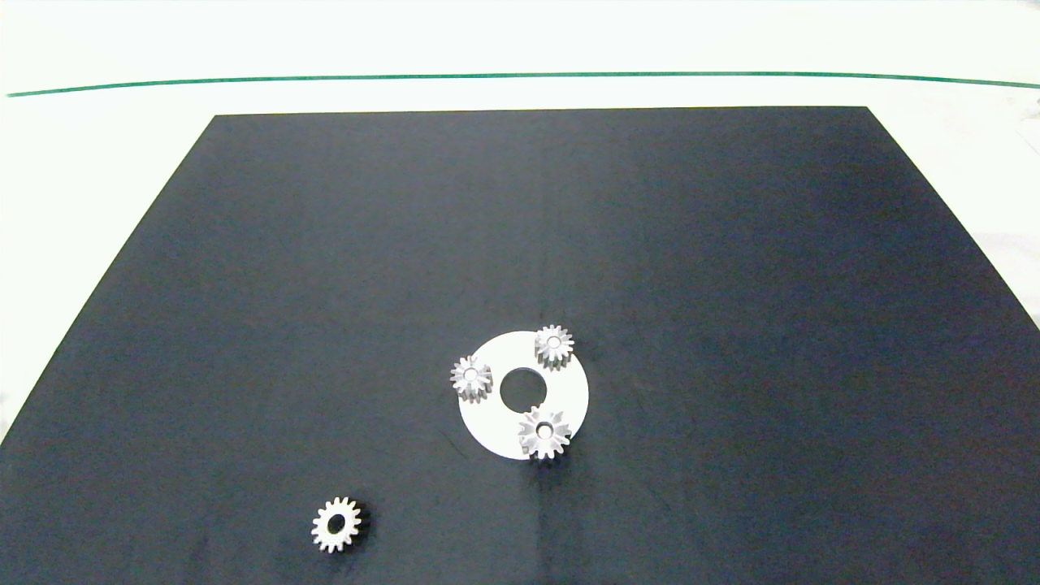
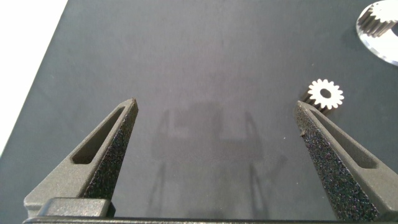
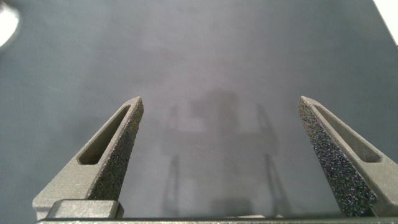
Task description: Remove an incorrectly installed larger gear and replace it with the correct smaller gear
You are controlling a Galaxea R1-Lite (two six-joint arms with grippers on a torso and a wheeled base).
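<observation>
On the white ring (image 1: pixel 487 422), the larger gear (image 1: pixel 544 433) sits with two little gears. The smaller gear (image 1: pixel 335 525) lies alone on the black mat (image 1: pixel 731 284). The left gripper (image 2: pixel 217 106) and right gripper (image 3: pixel 221 102) are both wide open, maybe hovering over the mat.

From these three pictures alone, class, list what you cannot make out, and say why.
- Both arms: outside the head view.
- White disc: cut by the edge in the left wrist view; whether pegs hold its gears is hidden under them.
- Larger gear: absent from both wrist views.
- Smaller gear: absent from the right wrist view.
- Right gripper: sees mostly bare mat.
</observation>
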